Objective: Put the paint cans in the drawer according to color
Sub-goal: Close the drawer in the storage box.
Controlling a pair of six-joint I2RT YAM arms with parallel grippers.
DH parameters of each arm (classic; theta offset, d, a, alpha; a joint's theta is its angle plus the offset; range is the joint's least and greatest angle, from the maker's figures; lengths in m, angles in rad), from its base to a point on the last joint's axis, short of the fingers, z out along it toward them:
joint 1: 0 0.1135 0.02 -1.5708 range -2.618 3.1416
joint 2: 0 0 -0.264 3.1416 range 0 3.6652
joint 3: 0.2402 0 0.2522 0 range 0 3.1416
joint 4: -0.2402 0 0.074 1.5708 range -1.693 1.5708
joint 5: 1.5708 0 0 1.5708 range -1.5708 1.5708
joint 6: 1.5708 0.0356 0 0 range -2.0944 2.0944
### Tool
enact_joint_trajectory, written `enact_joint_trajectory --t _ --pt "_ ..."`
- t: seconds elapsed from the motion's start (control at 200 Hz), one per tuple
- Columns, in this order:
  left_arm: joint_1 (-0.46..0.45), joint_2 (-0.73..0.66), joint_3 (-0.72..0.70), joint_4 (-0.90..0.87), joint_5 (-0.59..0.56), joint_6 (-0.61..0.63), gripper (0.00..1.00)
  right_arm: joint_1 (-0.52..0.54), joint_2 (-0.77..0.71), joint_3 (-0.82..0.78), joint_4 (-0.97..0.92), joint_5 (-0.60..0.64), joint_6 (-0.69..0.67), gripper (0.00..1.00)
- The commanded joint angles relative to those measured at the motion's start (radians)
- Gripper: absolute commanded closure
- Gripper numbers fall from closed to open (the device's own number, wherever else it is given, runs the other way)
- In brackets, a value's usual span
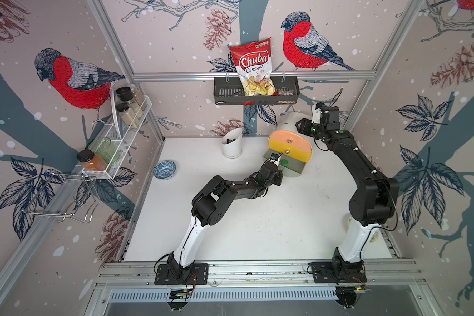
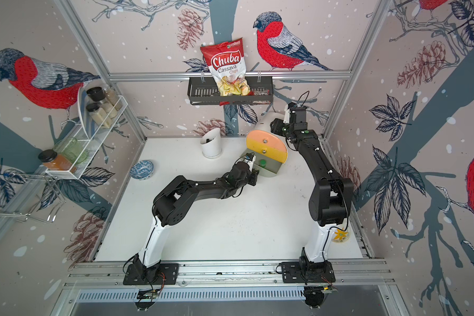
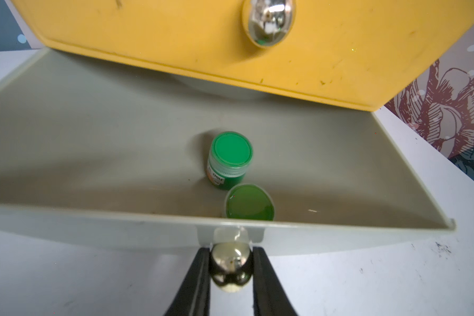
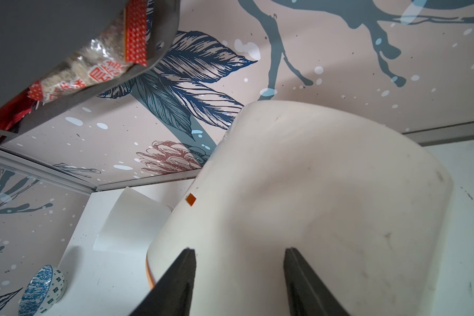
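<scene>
White table [image 1: 257,219] with drawer chest [image 1: 288,149], holder cup [image 1: 231,147], blue bowl [image 1: 164,169].

A red Chuba Cassava Chips bag [image 1: 253,68] stands in a black slotted basket [image 1: 227,93] hung on the far wall. On the left wall a white wire shelf [image 1: 126,147] holds black-lidded jars [image 1: 123,94], a green glass [image 1: 104,149] and an orange-filled jar [image 1: 89,161]. On the table [image 1: 257,219], a blue patterned bowl [image 1: 164,169] sits at the far left. A white slant-topped cup [image 1: 231,145] stands near the far edge.
</scene>
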Motion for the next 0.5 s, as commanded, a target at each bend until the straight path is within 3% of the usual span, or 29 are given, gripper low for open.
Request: enact_joint_trajectory --t 0.0,0.495 --pt "0.002 0.015 0.04 0.056 0.003 0.015 0.77 0.01 0.021 0.001 -0.156 -0.019 -0.002 0.44" --pt "0.025 0.145 0.249 0.025 0.031 0.005 0.77 0.017 0.041 0.008 -0.186 -0.014 -0.022 0.44"
